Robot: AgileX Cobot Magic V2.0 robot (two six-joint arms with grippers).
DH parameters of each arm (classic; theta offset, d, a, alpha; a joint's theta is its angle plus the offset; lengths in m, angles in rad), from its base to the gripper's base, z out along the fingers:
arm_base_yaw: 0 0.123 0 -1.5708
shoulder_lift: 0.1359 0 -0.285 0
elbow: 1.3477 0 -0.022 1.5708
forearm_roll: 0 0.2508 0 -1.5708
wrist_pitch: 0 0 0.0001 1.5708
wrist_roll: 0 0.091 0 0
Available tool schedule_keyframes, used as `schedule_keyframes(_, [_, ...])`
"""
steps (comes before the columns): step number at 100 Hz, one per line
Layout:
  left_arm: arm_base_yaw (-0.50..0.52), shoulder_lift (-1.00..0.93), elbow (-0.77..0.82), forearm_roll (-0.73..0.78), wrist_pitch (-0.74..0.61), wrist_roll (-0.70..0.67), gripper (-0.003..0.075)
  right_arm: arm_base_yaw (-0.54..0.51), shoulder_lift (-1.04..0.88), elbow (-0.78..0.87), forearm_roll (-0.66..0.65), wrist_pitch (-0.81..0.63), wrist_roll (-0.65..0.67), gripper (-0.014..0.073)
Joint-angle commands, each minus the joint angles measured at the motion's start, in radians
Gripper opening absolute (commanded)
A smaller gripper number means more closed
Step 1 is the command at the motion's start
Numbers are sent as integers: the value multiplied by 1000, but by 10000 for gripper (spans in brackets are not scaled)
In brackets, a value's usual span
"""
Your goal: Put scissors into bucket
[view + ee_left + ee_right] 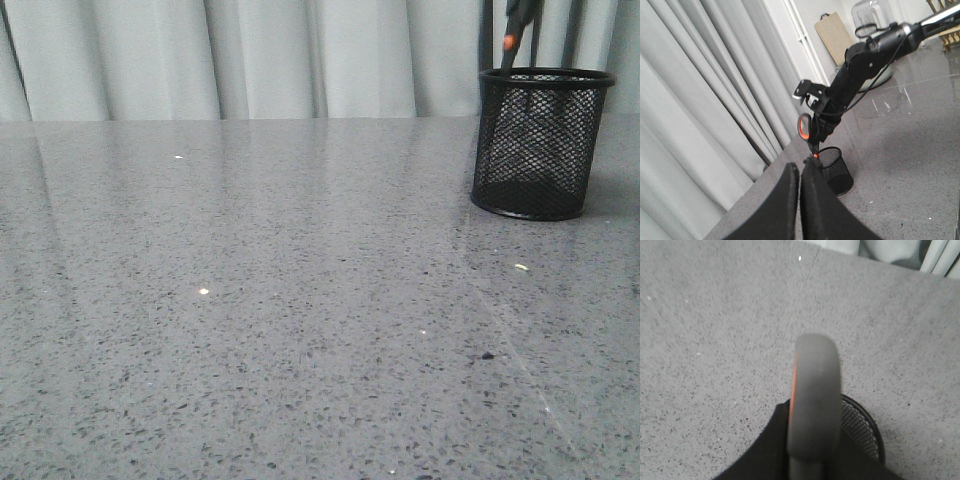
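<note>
The black wire-mesh bucket [541, 143] stands upright at the far right of the table. The scissors [510, 40] hang blades-down over it, with the orange pivot dot just above the rim and the tips inside. In the left wrist view my right gripper [822, 121] is shut on the scissors' orange-lined handles [804, 127] straight above the bucket [836, 170]. In the right wrist view the grey handle [815, 390] fills the middle between the dark fingers [771, 447], with the bucket rim [866, 429] below. My left gripper [800, 172] is shut and empty, held well away from the bucket.
Grey speckled table [280, 300] with pale curtains [250, 55] behind it. In the left wrist view a clear jar [871, 17] and a wooden board [834, 32] stand beyond the right arm [880, 45].
</note>
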Motion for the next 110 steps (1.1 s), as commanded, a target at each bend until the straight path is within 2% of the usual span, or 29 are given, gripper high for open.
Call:
schedule_keyframes(1, [-6, 10, -12, -15, -84, -18, -20, -7, -8, -35, -27, -68, -8, -38])
schedule_keyframes(9, [-6, 10, -12, -15, -84, -17, -20, -7, 0, -35, -27, -63, -8, 34])
schedule_keyframes(26, [-6, 10, -3, -15, -97, -17, -20, -7, 0, -35, -28, -64, -8, 360])
schedule_keyframes(33, [-6, 10, 6, -15, -108, -17, -20, -7, -2, -39, -40, -67, -8, 442])
schedule_keyframes(58, [-6, 10, 67, -15, -175, -19, -20, -7, -39, -161, -125, -46, -8, 458])
schedule_keyframes(65, [-6, 10, 96, -15, -238, -19, -20, -7, -67, -195, -125, -44, -8, 450])
schedule_keyframes(72, [-6, 10, 133, -13, -336, -19, -20, -7, -107, -210, -123, -44, -8, 372])
schedule_keyframes(77, [-6, 10, 165, -3, -416, -19, -20, -7, -144, -210, -121, -42, -8, 253])
schedule_keyframes(82, [-6, 10, 196, 6, -501, -28, -20, -7, -183, -201, -121, -28, -8, 70])
schedule_keyframes(87, [-6, 10, 228, 32, -583, -66, -20, -7, -236, -180, -121, -17, -8, -72])
schedule_keyframes(97, [-6, 10, 301, 83, -701, -144, -20, -7, -346, -81, -119, -29, -8, -59])
schedule_keyframes(110, [5, 10, 416, 94, -778, -146, -20, -7, -523, 180, -119, -149, -8, -59])
